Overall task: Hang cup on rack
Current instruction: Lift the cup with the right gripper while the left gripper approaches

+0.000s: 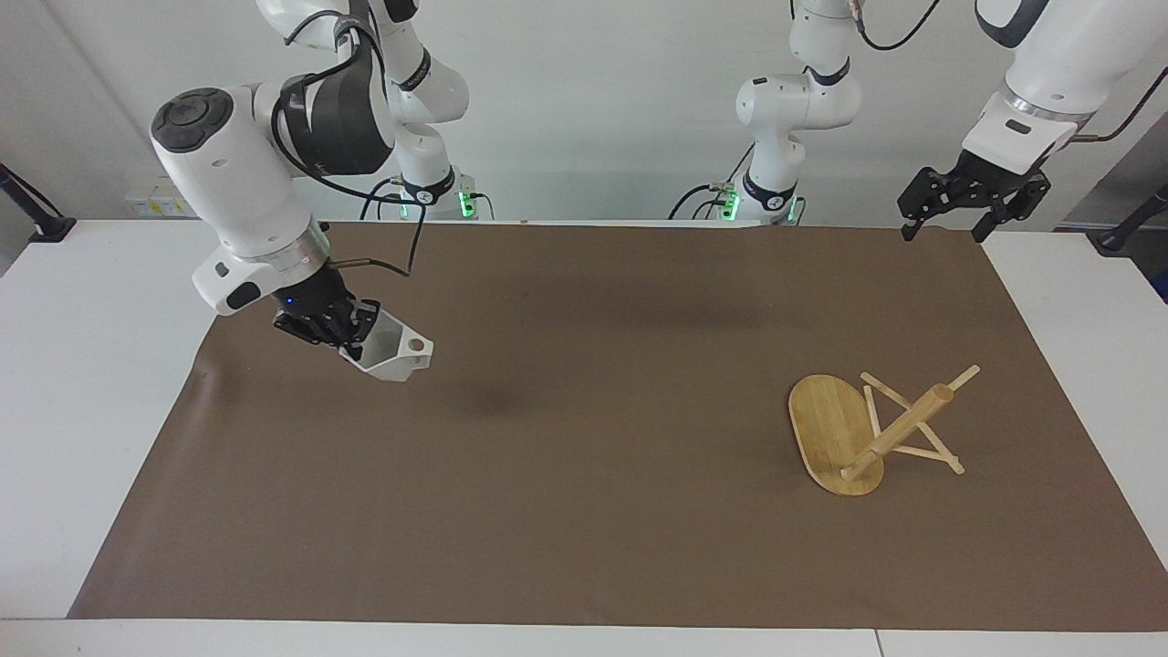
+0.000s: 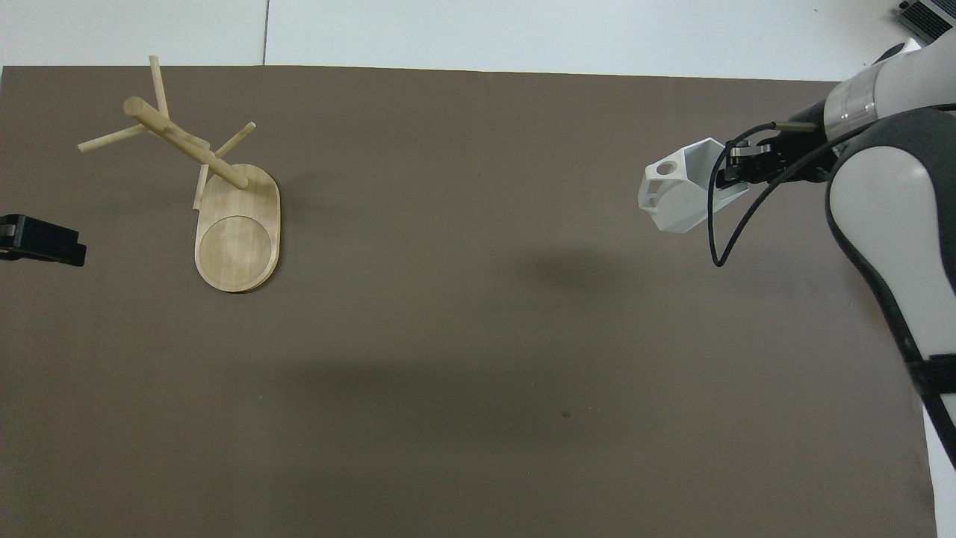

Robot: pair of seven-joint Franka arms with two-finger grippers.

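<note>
Two arms show in the facing view, and only one is working. My right gripper (image 1: pixel 351 333) is clamped on the cup (image 1: pixel 392 351), pinching the wall at its rim, and carries it in the air over the brown mat (image 1: pixel 584 547) toward the left arm's end of the table; its shadow lies on the mat well below it. The cup hangs tilted, mouth toward the gripper, its blocky pierced handle pointing away from the fingers. I judge it light and rigid, with matte faceted walls that give flat faces to pinch, so it should not slip much, though a rim grip could let it swing. The rack (image 1: pixel 871 429) stands well apart, toward the left arm's end, its post leaning over its oval base. My left gripper (image 1: pixel 972 205) waits with its jaws apart above the mat's edge at its own end of the table.

From overhead, the cup (image 2: pixel 680 194) shows the handle's round hole facing the rack (image 2: pixel 216 187), which I reckon is the part to thread onto a thin peg. Only the tip of the left gripper (image 2: pixel 41 240) shows at the edge
</note>
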